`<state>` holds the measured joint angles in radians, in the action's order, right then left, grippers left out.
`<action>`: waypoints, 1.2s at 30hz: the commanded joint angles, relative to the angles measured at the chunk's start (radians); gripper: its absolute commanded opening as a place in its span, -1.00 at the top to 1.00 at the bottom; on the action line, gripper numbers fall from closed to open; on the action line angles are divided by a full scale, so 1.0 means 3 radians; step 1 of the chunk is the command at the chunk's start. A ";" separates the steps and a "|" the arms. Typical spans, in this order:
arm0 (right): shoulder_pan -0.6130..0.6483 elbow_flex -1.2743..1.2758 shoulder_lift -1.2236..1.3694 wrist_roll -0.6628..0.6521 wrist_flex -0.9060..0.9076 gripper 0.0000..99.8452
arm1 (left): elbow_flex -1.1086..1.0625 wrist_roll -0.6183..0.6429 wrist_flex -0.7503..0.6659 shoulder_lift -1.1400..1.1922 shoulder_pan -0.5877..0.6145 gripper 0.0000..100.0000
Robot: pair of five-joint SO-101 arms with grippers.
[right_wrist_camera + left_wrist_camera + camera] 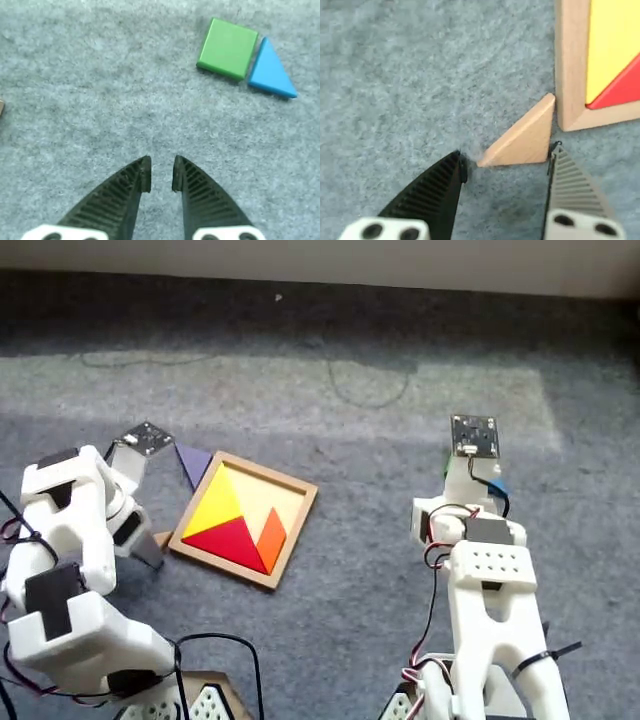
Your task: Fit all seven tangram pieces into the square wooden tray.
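While left jaws gape around wooden triangle (522,142) beside tray (567,65), right jaws narrowly parted, empty

— Which colours lie in the tray (268,472)?
— Yellow piece (225,502), red piece (228,537), orange piece (271,530), on pale wood.
— And outside it?
— Purple triangle (193,464), green square (227,48), blue triangle (270,71), bare-wood triangle (522,140), on the speckled grey worktop (380,430).

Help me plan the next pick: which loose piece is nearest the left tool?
The unpainted wooden triangle, between the left tool's fingers; the purple triangle lies farther off.
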<state>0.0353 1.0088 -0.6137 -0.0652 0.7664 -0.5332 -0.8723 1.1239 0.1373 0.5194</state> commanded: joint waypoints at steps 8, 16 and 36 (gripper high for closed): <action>-0.0038 -0.0023 -0.0084 -0.0005 -0.0084 0.84 | 0.0151 -0.0189 -0.0527 0.0376 -0.0028 0.64; -0.0038 -0.0028 -0.0084 -0.0005 -0.0084 0.84 | 0.0120 -0.0189 -0.0517 0.0110 -0.0130 0.83; -0.0038 -0.0028 -0.0084 -0.0005 -0.0084 0.84 | 0.0074 0.0082 0.0302 -0.1199 -0.0657 0.87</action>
<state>0.0353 1.0088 -0.6137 -0.0652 0.7664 -0.5194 -0.8661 1.2037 -0.1573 0.3874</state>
